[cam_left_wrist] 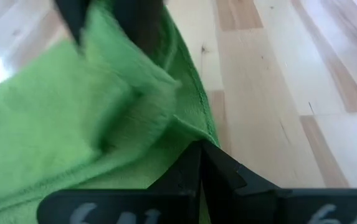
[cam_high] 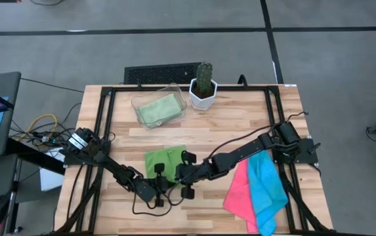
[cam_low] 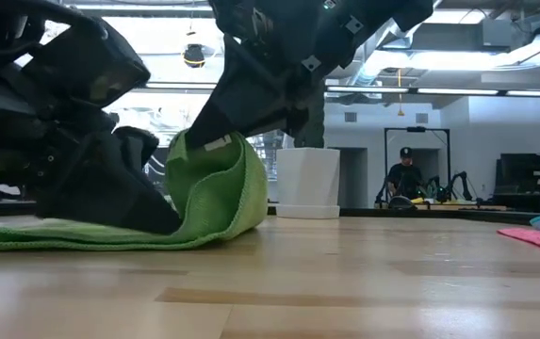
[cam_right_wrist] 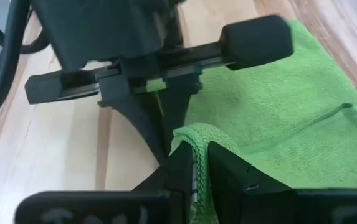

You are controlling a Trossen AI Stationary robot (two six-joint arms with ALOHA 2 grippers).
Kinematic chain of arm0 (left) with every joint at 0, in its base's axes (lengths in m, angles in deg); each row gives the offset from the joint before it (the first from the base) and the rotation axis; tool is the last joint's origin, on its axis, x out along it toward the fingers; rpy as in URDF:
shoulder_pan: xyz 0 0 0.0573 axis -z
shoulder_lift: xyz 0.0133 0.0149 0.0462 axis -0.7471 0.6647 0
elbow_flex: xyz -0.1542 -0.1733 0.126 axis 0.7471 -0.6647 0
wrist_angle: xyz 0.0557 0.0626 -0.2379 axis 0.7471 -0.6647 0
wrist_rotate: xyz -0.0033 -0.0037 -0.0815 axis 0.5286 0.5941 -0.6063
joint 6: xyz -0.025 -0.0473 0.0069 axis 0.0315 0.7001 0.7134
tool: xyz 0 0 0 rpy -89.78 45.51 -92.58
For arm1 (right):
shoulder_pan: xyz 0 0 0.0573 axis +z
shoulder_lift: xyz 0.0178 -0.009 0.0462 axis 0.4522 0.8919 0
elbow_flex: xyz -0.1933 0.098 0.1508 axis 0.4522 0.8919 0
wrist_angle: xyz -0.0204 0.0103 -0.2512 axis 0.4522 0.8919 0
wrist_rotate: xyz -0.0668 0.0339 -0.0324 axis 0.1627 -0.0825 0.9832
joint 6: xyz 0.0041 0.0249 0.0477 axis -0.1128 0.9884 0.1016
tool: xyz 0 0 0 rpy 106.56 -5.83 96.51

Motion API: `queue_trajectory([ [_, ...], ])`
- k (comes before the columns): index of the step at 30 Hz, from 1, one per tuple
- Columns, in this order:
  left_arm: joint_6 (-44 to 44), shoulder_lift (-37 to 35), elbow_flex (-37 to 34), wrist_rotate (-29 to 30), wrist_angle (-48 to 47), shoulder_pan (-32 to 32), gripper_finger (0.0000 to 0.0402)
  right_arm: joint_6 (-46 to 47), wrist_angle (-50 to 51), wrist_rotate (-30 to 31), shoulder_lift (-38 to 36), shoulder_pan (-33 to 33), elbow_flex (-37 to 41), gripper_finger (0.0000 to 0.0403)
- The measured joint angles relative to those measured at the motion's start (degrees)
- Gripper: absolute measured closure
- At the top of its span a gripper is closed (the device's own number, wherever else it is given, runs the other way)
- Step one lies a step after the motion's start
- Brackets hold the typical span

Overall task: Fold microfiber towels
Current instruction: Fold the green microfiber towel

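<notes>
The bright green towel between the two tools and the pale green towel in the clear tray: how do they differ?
1. The bright green towel lies on the bare table; the pale green towel rests inside the clear tray.
2. The bright green towel is gripped: the right tool pinches its raised edge and the left tool is shut on it; no tool touches the pale green towel.
3. The bright one curls upward; the pale one lies flat.

Both are green cloths.
</notes>
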Motion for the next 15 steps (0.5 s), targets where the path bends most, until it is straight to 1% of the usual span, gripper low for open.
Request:
queue_trajectory([
  [5,-0.2,-0.1,0.0,7.4,2.0,0.0,0.0402,0.0,0.0,0.0,-0.3,0.0,0.0,0.0331],
  [8,-0.1,-0.1,0.0,9.6,2.0,0.0,0.0401,0.0,0.1,0.0,-0.3,0.0,0.0,0.0331],
  [11,0.3,-0.1,0.0,8.7,2.3,0.0,0.0402,0.0,0.2,0.0,-0.3,-0.2,0.0,0.0331],
  [13,0.3,-0.1,0.0,5.3,2.8,0.0,0.0401,0.0,0.2,0.0,-0.3,-0.2,0.0,0.0331],
  [15,0.3,-0.1,0.0,0.5,3.1,0.0,0.0401,0.0,0.4,0.0,-0.3,-0.4,0.0,0.0331],
])
